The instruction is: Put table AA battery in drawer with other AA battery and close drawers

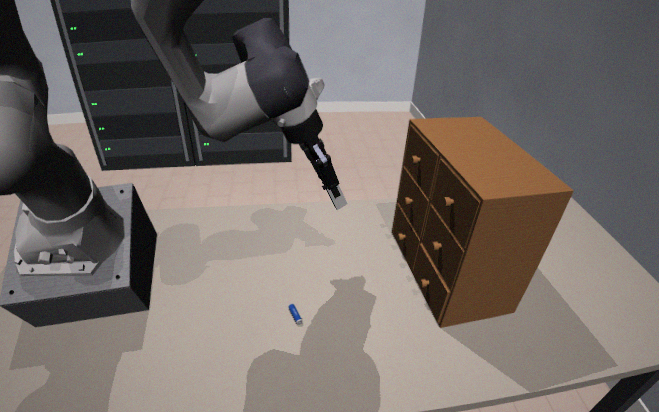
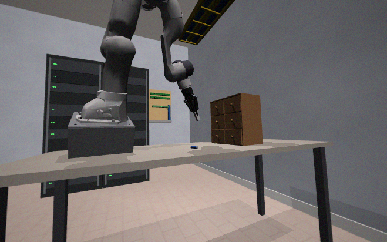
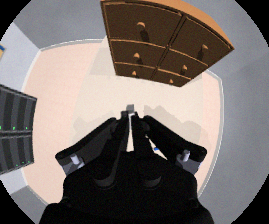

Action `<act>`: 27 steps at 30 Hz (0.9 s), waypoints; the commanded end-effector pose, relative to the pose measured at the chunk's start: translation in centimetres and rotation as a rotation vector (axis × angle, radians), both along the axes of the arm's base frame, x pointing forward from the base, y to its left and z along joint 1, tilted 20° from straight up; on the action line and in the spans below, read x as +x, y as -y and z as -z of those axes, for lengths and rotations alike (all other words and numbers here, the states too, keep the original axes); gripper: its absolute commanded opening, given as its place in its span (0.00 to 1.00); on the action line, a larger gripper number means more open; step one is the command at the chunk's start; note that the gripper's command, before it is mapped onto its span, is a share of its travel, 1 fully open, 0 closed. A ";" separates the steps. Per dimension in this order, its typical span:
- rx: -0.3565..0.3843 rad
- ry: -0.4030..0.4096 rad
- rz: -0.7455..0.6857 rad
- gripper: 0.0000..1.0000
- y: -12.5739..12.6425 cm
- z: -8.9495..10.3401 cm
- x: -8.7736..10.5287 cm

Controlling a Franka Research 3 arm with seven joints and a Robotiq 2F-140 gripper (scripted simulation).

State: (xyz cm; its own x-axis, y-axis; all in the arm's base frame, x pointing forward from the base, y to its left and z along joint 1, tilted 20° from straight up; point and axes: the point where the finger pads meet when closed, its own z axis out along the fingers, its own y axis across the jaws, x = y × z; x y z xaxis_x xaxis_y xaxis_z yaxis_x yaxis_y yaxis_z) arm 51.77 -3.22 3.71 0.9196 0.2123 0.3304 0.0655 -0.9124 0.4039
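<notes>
A small brown chest [image 1: 477,215] with six drawers, each with a tan knob, stands at the right of the table; it also shows in the exterior view [image 2: 236,118] and in the wrist view [image 3: 161,39]. All drawers look pushed in. A blue AA battery [image 1: 295,313] lies on the table in front of the chest, left of it; it is a small blue speck in the exterior view [image 2: 193,147]. My gripper [image 1: 339,202] is shut and empty, tilted toward the chest, in the air well above the table and left of the chest's upper drawers. In the wrist view the fingertips [image 3: 133,117] touch.
The robot's grey base block [image 1: 73,255] stands at the table's left. Dark server racks [image 1: 167,81] stand behind the table. A grey wall runs close behind the chest on the right.
</notes>
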 end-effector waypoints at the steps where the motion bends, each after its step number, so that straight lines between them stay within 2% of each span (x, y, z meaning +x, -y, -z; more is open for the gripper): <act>1: 0.046 0.267 0.068 0.00 -0.3 0.8 1.1; 10: -0.001 0.335 -0.068 0.00 0.9 3.0 3.6; 12: -0.001 0.335 -0.068 0.00 0.9 3.0 3.6; 20: -0.028 0.423 -0.141 0.00 1.4 4.0 4.6; 27: -0.020 0.508 -0.146 0.00 1.4 4.1 4.8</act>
State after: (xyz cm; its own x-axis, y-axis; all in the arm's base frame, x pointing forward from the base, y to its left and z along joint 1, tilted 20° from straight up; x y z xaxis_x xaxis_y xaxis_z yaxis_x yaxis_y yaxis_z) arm 55.41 -3.61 -1.09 0.7060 0.4746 0.5256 0.1560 -0.8282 0.5383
